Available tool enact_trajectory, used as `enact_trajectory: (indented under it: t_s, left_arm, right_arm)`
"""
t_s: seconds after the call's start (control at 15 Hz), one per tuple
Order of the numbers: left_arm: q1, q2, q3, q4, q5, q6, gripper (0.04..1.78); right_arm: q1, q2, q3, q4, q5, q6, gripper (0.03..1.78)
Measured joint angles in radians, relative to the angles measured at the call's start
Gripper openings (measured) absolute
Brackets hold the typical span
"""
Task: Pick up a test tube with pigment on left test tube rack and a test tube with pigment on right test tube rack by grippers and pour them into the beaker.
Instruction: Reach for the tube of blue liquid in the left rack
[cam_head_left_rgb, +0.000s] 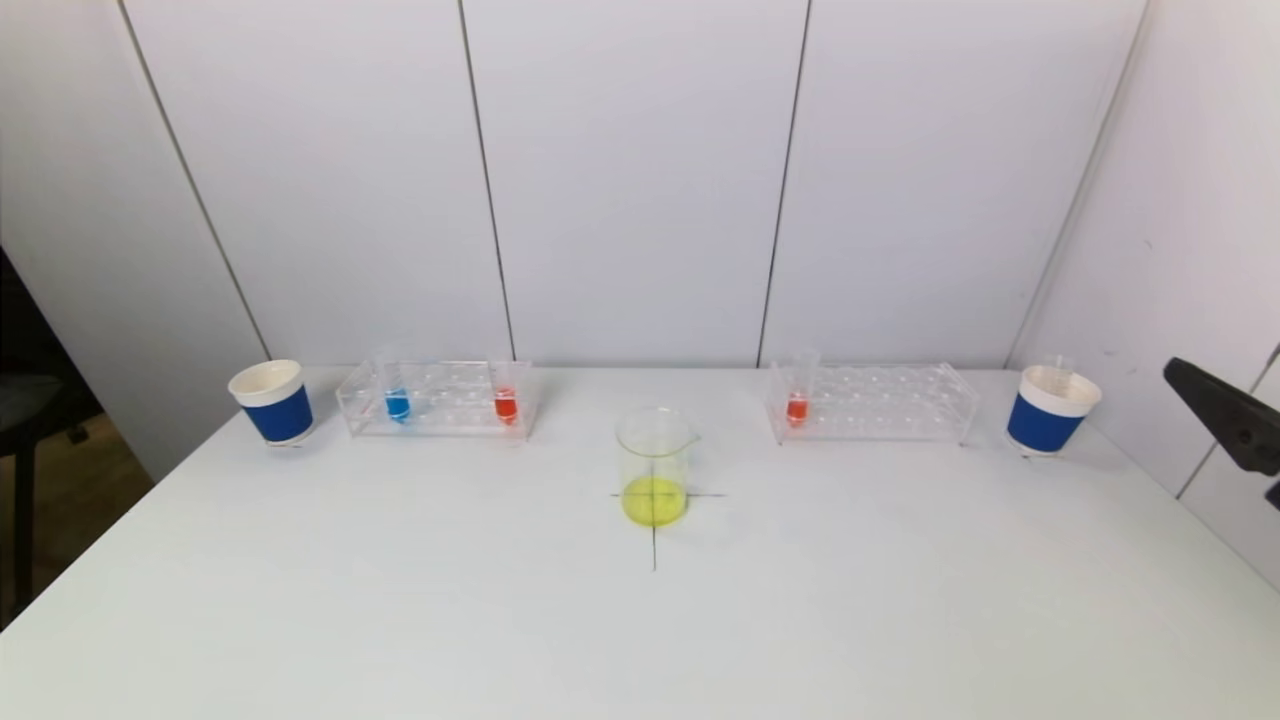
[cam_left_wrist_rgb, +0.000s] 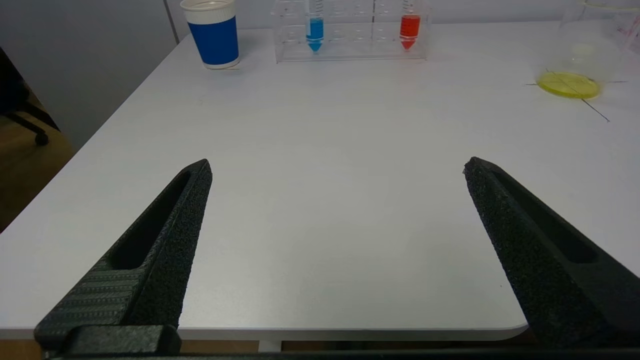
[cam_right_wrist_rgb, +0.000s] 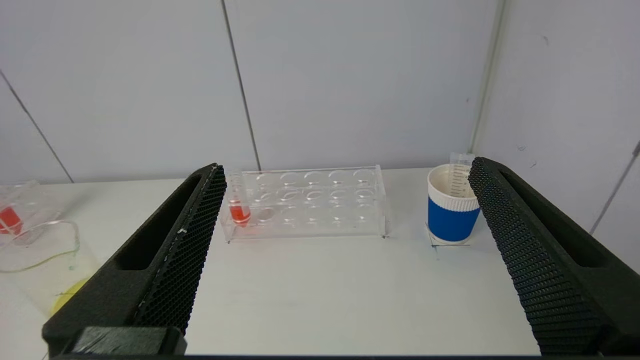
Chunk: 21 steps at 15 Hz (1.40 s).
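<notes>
The clear left rack at the back left holds a blue-pigment tube and a red-pigment tube. On the back right, the right rack has one red-pigment tube at its inner end. Between them stands the glass beaker with yellow liquid, on a drawn cross. My left gripper hovers open over the near left table edge, empty. My right gripper is open, empty, facing the right rack; one finger shows at the far right.
A blue-and-white paper cup stands left of the left rack. Another cup right of the right rack holds an empty clear tube. White wall panels close the back and right side.
</notes>
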Motion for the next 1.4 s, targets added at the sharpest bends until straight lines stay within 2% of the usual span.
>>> enact_trajectory:
  t_s: [0.2, 0.53, 0.73, 0.93, 1.13, 1.4]
  left_arm:
    - [0.0, 0.0, 0.0, 0.0, 0.0, 0.0, 1.76]
    - [0.0, 0.0, 0.0, 0.0, 0.0, 0.0, 1.76]
    - [0.0, 0.0, 0.0, 0.0, 0.0, 0.0, 1.76]
    - [0.0, 0.0, 0.0, 0.0, -0.001, 0.0, 1.76]
    - [0.0, 0.0, 0.0, 0.0, 0.0, 0.0, 1.76]
    - [0.0, 0.0, 0.0, 0.0, 0.0, 0.0, 1.76]
  right_arm:
    - [0.004, -0.289, 0.035, 0.208, 0.006, -0.001, 1.76]
    - [0.006, -0.757, 0.057, 0.647, 0.019, -0.016, 1.76]
    - [0.01, -0.943, 0.083, 0.813, 0.021, -0.03, 1.76]
    - [0.013, -1.042, 0.137, 0.804, 0.021, -0.06, 1.76]
    - [0.014, -1.072, 0.163, 0.794, 0.018, -0.074, 1.76]
    - [0.014, -1.078, 0.244, 0.697, 0.015, -0.115, 1.76]
